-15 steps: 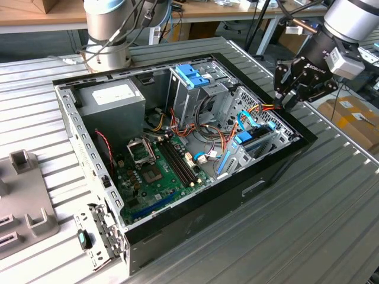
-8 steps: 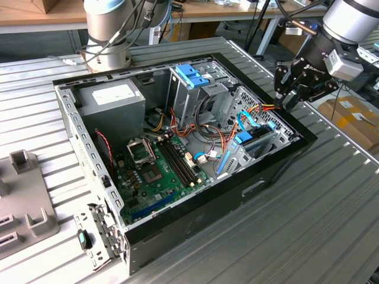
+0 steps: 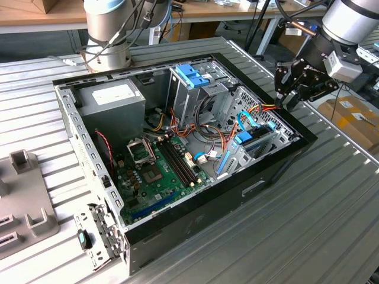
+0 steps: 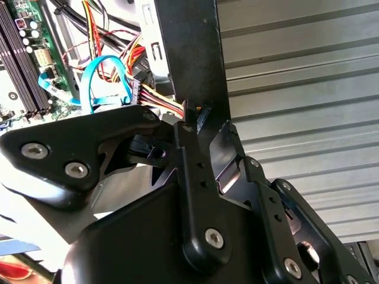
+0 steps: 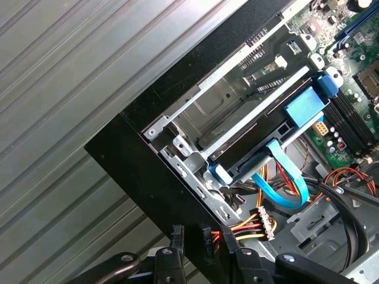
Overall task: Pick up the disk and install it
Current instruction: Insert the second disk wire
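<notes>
The disk (image 3: 251,140) sits inside the low drive bay at the front corner of the open computer case (image 3: 195,219), at the exterior view's right. Its light-blue carrier rails (image 5: 304,107) show in the first wrist view, and a blue data cable (image 5: 284,177) is plugged into its end. My gripper (image 3: 284,102) hovers just outside and above that corner of the case, apart from the disk. Its fingertips (image 5: 176,235) stand over the black case wall (image 5: 148,177) with only a narrow gap and a power cable's connector between them. The same wall edge (image 4: 189,59) runs past the gripper (image 4: 207,124) in the second wrist view.
Inside the case are a grey power-supply box (image 3: 112,97), a tall metal cage with a blue bracket (image 3: 192,76), the motherboard (image 3: 160,171) and loose orange and yellow cables (image 5: 249,225). Grey fixtures (image 3: 29,219) lie on the ribbed metal table (image 3: 320,213). A cardboard box (image 3: 349,115) stands beyond.
</notes>
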`<state>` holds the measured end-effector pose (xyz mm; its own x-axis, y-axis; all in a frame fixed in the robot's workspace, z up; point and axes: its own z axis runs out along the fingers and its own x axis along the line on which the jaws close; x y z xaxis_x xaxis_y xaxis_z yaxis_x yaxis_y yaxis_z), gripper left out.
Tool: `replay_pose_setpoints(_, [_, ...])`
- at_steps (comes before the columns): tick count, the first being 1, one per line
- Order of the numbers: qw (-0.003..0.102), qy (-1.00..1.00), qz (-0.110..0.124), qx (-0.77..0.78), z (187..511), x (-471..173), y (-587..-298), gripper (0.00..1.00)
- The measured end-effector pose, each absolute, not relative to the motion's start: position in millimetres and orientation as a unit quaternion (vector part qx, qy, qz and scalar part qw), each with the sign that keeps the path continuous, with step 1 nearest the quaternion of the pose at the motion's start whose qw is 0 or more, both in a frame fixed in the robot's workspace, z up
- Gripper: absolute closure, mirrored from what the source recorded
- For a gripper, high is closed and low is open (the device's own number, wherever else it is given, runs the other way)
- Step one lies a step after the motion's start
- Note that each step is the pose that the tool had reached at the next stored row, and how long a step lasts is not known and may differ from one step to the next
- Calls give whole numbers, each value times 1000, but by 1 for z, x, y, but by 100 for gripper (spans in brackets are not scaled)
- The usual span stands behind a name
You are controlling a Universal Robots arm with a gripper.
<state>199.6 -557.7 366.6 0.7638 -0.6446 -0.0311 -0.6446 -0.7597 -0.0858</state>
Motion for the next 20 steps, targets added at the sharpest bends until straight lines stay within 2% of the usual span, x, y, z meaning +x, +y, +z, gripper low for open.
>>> replay_pose_setpoints(20, [52, 320, -17, -946, 367, 193, -558, 63])
